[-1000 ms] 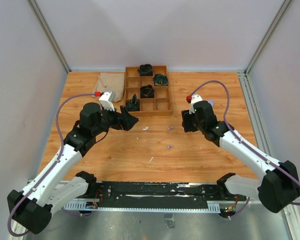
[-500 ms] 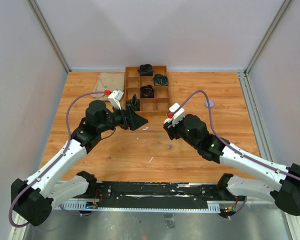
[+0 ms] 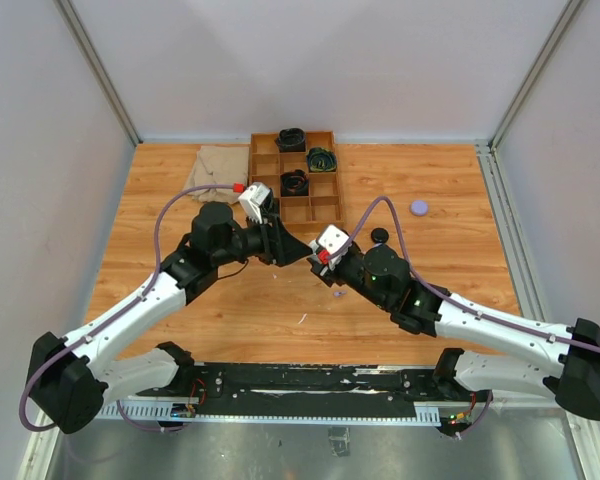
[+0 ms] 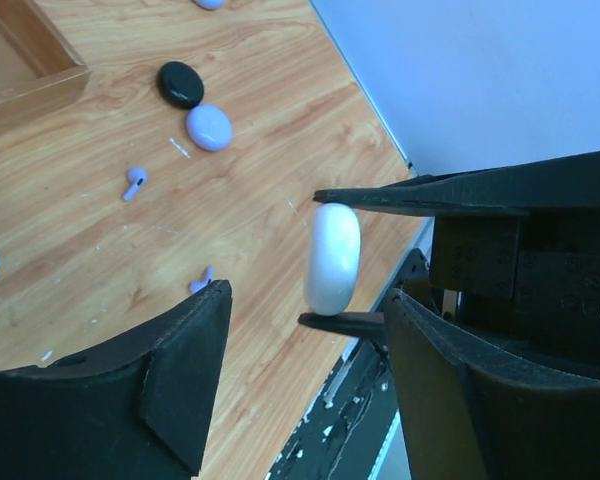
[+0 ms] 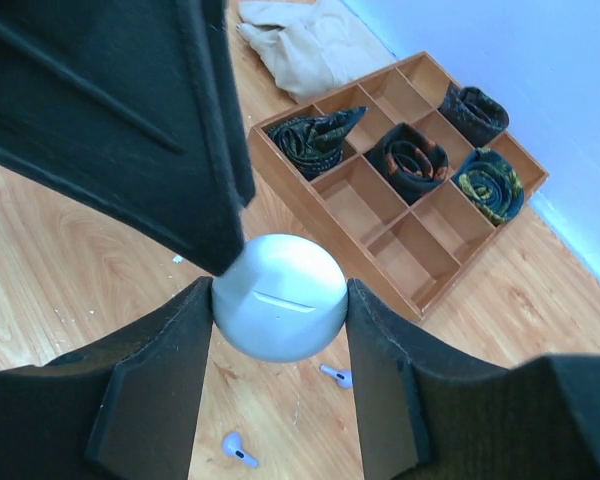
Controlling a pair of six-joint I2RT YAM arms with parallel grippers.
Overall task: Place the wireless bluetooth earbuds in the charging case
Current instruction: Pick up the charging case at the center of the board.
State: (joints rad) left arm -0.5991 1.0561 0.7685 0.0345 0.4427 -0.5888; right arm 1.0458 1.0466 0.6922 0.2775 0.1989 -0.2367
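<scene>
1. Top external view: both arms reach over the wooden desk and meet just in front of the brown wooden compartment tray, on its side toward the arm bases.
2. The right claw is clamped on the round, pale white plastic charging case, one finger on each side. The case hangs in the air just in front of the tray, with its lid seam showing as a thin line.
3. The left claw is open, its two black fingers spread wide to either side of the case. In the left wrist view there is a gap on both sides. In the right wrist view one of these fingers appears against the case's upper edge, and I cannot tell whether it touches.
4. Tiny stemmed lilac plastic earbuds lie loose on the desk in front of the tray, all outside the case.
5. A flat black round puck sits to the right of the tray, with a lilac round puck just beside it.
6. The tray holds four dark rolled fabric bundles. A crumpled beige cloth lies against its left side.
</scene>
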